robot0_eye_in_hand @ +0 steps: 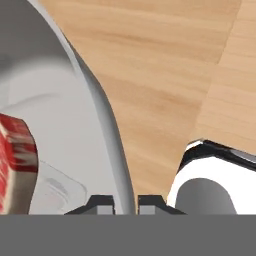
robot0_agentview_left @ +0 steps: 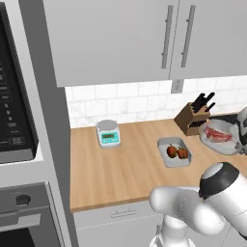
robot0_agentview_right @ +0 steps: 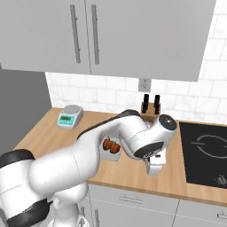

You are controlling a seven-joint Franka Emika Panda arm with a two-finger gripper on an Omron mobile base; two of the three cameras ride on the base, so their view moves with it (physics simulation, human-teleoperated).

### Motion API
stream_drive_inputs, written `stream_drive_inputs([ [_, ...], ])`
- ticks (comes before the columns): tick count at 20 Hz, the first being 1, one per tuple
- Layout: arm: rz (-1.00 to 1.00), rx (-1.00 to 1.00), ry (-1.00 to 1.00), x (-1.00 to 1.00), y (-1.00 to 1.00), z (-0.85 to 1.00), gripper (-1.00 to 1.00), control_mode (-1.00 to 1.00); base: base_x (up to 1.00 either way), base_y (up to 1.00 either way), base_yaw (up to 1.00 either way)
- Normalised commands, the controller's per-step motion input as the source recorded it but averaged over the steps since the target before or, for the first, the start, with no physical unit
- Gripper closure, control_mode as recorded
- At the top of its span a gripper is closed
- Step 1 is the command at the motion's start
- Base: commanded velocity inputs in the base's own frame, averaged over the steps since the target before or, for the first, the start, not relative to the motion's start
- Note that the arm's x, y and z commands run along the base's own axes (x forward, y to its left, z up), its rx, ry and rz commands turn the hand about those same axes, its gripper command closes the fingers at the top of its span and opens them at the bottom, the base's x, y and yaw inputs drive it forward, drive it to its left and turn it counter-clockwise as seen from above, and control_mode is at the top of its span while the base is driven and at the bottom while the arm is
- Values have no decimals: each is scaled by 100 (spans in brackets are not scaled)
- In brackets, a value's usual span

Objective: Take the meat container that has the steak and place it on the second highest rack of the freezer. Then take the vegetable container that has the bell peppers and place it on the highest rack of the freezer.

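Grip looks thin: your gripper (robot0_eye_in_hand: pixel 125 202) is pinched shut on the rim of the meat container (robot0_eye_in_hand: pixel 75 150) on the counter (robot0_agentview_left: pixel 120 164). Lift unevenly and the steak (robot0_eye_in_hand: pixel 15 160) could tip out.

Even, bright rendered light; soft shadows, perhaps slightly blurred.

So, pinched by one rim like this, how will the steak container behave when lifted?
The pincer is shut on the meat container at one edge, so it may sag or tilt. It looks rigid. The steak lies loose and could slide.
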Motion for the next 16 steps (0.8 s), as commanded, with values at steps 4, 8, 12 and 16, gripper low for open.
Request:
stream_drive_inputs([
  [4,53,-1,-8,1,21,100,100,-100,0,0,0],
  [8,60,-1,-3,0,54,94,100,-100,0,0,0],
  [12,39,0,-7,-11,81,69,100,-100,0,0,0],
  [16,16,-9,-21,-50,99,39,100,-100,0,0,0],
])
